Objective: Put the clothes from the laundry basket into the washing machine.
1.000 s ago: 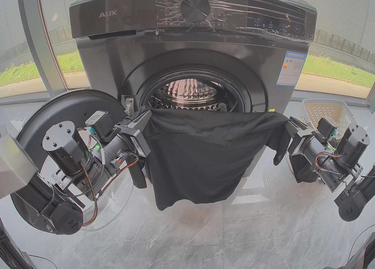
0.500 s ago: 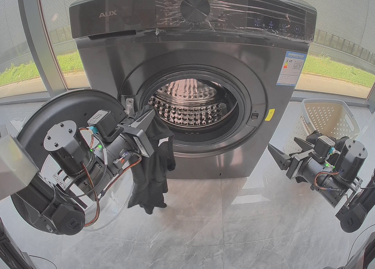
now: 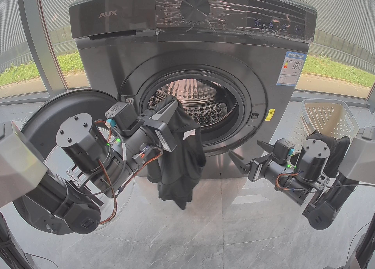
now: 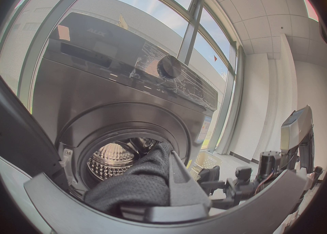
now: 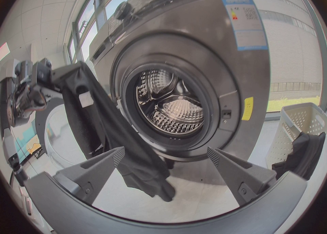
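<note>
We locate the washer point(image 3: 187, 58) ahead, its door point(image 3: 58, 113) swung open to the left and the basket point(image 3: 330, 115) on the floor point(image 3: 234, 223) to its right. A shirt point(image 3: 181, 164) hangs from the left tool point(image 3: 168, 110) before the drum point(image 3: 195, 97) mouth. The right tool point(image 3: 245, 149) sits lower, between shirt and basket. Clothes point(image 3: 340, 146) drape over the basket's near rim.

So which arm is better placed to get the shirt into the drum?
Left. The left gripper is shut on the shirt, right before the open drum. The right gripper is open, empty, lower and off to the side.
</note>
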### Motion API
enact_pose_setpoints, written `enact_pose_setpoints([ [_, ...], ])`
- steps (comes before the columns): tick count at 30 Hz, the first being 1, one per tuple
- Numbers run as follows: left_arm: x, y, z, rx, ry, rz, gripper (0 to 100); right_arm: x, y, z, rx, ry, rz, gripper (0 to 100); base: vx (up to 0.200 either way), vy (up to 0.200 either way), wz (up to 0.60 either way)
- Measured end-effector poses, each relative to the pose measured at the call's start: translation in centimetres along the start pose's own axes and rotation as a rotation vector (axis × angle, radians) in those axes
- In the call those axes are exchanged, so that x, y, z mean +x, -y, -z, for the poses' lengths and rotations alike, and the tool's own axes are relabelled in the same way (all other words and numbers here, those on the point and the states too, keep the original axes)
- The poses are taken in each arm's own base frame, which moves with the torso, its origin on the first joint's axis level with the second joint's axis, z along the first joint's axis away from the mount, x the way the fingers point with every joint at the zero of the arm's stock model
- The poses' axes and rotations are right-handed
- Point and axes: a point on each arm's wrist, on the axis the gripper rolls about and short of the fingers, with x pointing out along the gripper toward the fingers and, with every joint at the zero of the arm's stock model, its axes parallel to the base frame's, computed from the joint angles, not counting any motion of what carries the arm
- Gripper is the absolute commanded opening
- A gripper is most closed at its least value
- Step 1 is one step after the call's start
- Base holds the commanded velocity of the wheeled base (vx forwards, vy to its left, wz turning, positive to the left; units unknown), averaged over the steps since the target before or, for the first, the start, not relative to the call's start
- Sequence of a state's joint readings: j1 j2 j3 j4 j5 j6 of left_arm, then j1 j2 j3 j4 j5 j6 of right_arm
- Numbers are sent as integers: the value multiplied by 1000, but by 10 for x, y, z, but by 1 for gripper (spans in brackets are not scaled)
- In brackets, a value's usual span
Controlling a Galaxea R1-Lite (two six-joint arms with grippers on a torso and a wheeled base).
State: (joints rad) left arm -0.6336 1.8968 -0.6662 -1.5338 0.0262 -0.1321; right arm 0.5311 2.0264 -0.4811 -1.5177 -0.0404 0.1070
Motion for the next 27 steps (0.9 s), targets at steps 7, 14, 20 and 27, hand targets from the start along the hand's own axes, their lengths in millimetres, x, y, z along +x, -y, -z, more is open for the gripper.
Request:
enact_pose_setpoints([
  [7,10,7,-1,-4,-3,36,0,11,-13,24,-3,-59,-41,100,0,0,0],
  [14,14,10,-3,-2,7,46,0,23,-24,39,-8,-84,-70,100,0,0,0],
  [20,16,15,-3,-5,14,60,0,39,-30,52,-12,-84,-84,100,0,0,0],
  [27,17,17,-4,1,19,68,0,61,-36,60,-22,-55,-105,100,0,0,0],
])
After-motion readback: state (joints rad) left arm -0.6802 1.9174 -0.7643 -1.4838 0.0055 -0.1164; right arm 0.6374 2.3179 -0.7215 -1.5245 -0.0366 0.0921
